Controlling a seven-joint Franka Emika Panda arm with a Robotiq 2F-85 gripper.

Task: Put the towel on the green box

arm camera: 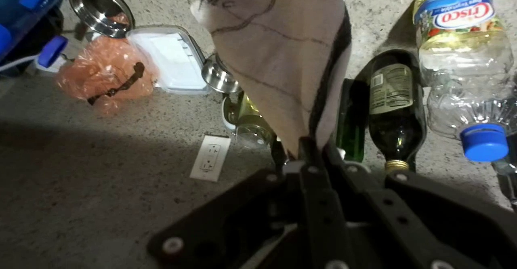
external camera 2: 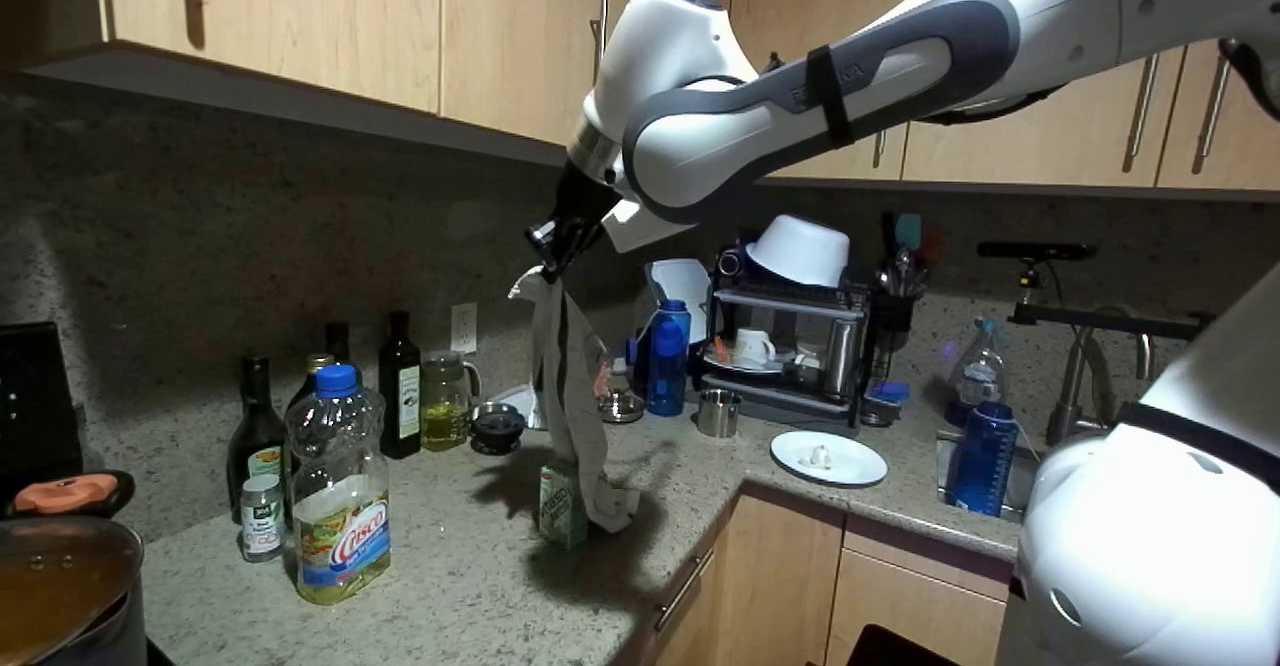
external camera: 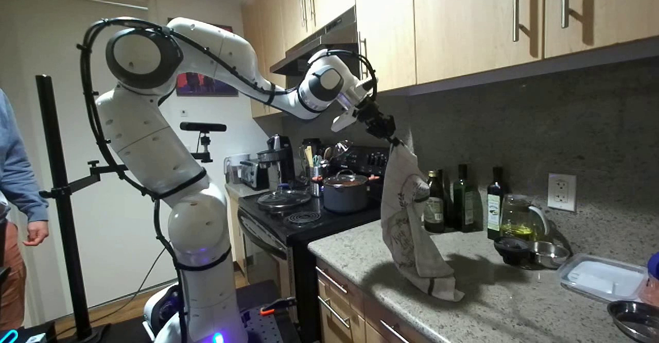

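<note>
Gripper point(arm camera: 318, 148) clamped together on a top corner of the towel point(external camera: 406, 229), which hangs in a long drape over the counter point(external camera 2: 450, 566). In an exterior view the green box point(external camera 2: 562, 514) stands on the counter, right of the oil bottle point(external camera 2: 343, 516); the towel's lower folds reach the box's top and fall along its right side. Step in hand, by my judgement: laying the towel down. To do it well, bring the drape squarely above the box, lower slowly so folds pile on top instead of slipping off right, let go once slack shows. A sideways drag might topple the box. Cannot tell whether cloth bears on the box or merely hangs against it; box top partly lost behind cloth. Wrist view: no green box to be found, towel's lower end cut off at the top edge.
</note>
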